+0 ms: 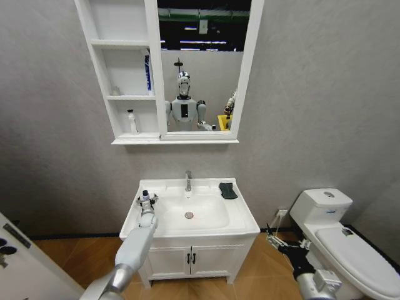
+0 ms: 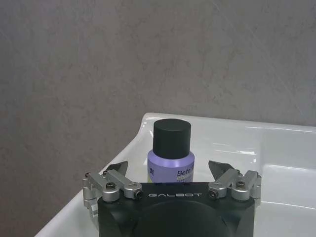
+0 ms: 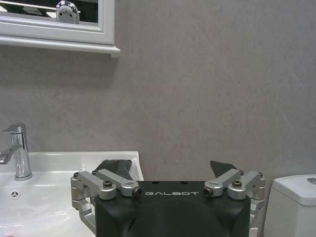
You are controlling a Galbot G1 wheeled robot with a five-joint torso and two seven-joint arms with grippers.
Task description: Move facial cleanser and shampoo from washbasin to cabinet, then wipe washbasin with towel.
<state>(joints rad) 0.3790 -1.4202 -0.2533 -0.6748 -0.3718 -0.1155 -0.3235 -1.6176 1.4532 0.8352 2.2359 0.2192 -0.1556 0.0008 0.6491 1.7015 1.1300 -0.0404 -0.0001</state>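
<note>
Washbasin (image 1: 240, 215): my left gripper (image 2: 173, 170) is at its left back corner.
Purple bottle (image 2: 171, 158): upright between its wide fingers.
Right gripper (image 3: 173, 173): wide, empty, low by the toilet (image 1: 350, 247).

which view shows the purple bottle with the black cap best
The left wrist view: the purple bottle stands close up on the washbasin rim between the open left gripper fingers, label partly readable. The head view shows it small, mostly hidden by that gripper.

Basin bowl (image 1: 203, 209) open, faucet (image 1: 188, 180) at back, towel (image 1: 228, 190) on right corner
</note>
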